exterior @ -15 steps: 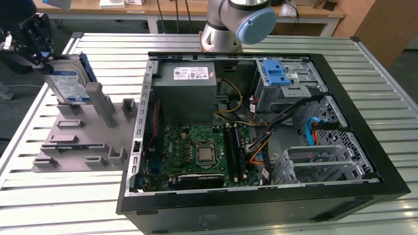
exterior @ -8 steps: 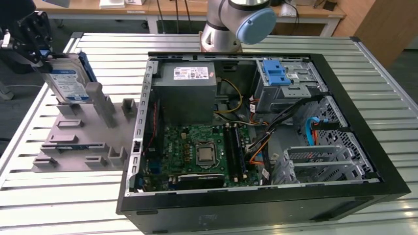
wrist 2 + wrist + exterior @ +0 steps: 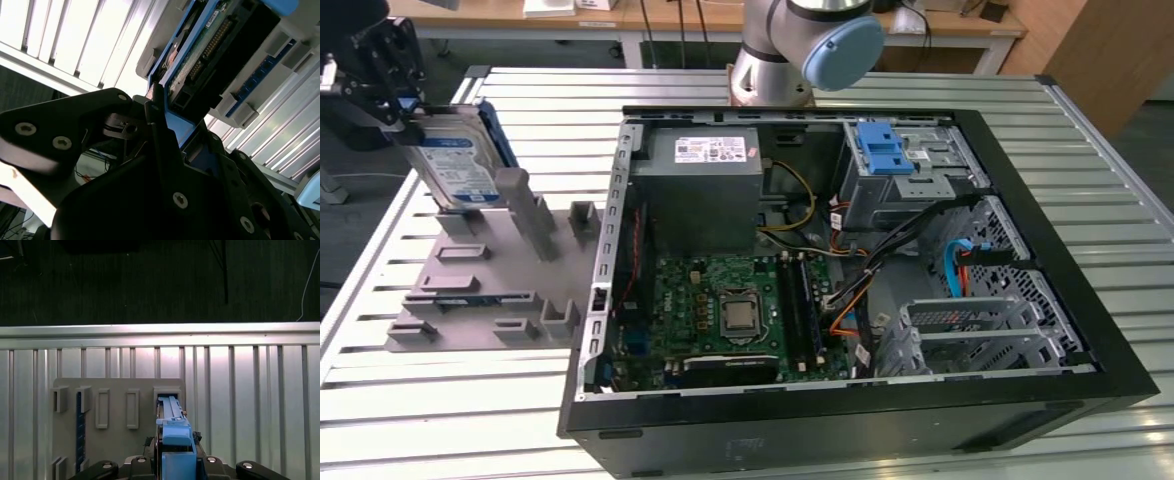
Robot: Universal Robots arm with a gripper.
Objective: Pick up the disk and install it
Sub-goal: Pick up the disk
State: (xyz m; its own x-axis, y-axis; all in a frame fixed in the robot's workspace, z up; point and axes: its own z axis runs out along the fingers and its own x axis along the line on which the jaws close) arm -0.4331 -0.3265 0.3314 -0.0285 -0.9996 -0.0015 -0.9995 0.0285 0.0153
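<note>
The disk [image 3: 454, 165], a silver hard drive with a blue-and-white label in a blue carrier, stands on edge, slightly tilted, at the exterior view's far left. My gripper [image 3: 408, 118] is shut on its upper edge. Its lower edge is level with the tops of the posts of a grey slotted holder [image 3: 494, 275]; I cannot tell whether they touch. In the second wrist view the disk [image 3: 210, 55] shows its circuit-board side between the black fingers [image 3: 160, 135]. In the first wrist view the carrier's blue edge [image 3: 172, 432] rises from a slot in the holder [image 3: 117, 440].
An open black computer case [image 3: 854, 400] lies on the slatted metal table [image 3: 454, 420], to the exterior view's right of the holder. Inside are a grey power supply [image 3: 700, 190], a motherboard [image 3: 734, 315], cables and a drive bay with a blue latch [image 3: 887, 150]. The arm's base [image 3: 787, 50] stands behind the case.
</note>
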